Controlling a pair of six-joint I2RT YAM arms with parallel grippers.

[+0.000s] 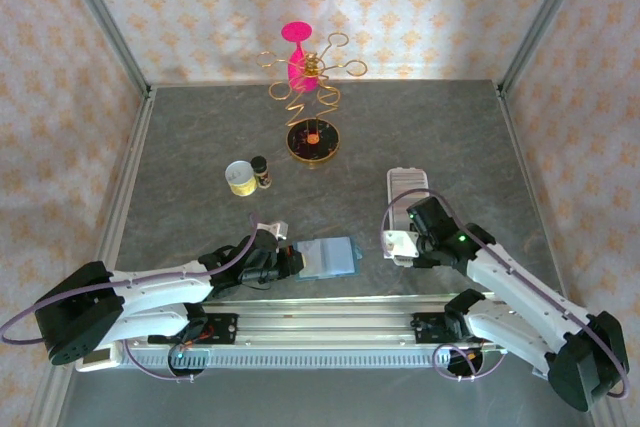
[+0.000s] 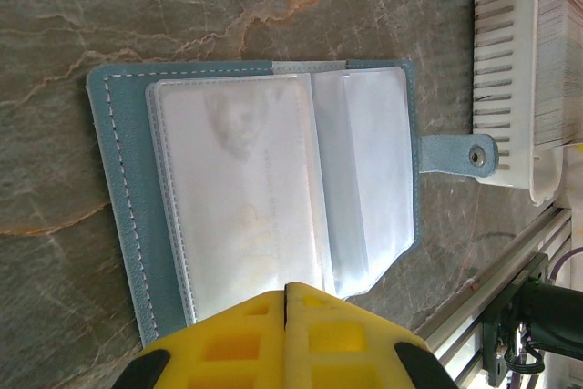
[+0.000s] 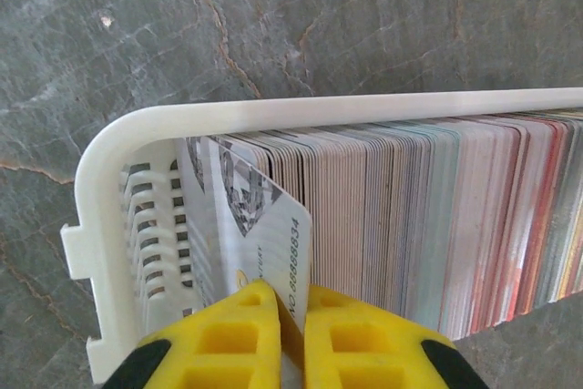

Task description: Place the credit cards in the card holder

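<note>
The right tool [image 3: 290, 305] is still closing: its yellow fingers stand slightly apart around the lower part of one white card [image 3: 260, 225], printed with digits. The white card stands on edge at the left end of the slotted tray [image 3: 137, 138]. The remaining credit cards [image 3: 410, 216] are packed upright beside it, running to the right of the wrist frame.

In the overhead view the slotted tray runs up and down the frame, right of centre, with the right tool at its lower end. The card holder [image 1: 330, 257], a teal folder with clear sleeves, lies open and flat on the worktop [image 1: 200, 137]. It sits left of the right tool, near but apart, with its long axis across the frame.

Judgement: the card must travel leftward to the card holder, and the right arm is the one placed to carry it.

The right arm reaches from the lower right corner up and left, elbow bent, wrist tipped down over the tray. The left arm lies low along the bottom of the frame.

The left tool [image 2: 286, 302] is closed with nothing visibly between its fingers. Its tips overlap the lower edge of the sleeves, probably pinning them, though contact cannot be confirmed.
</note>
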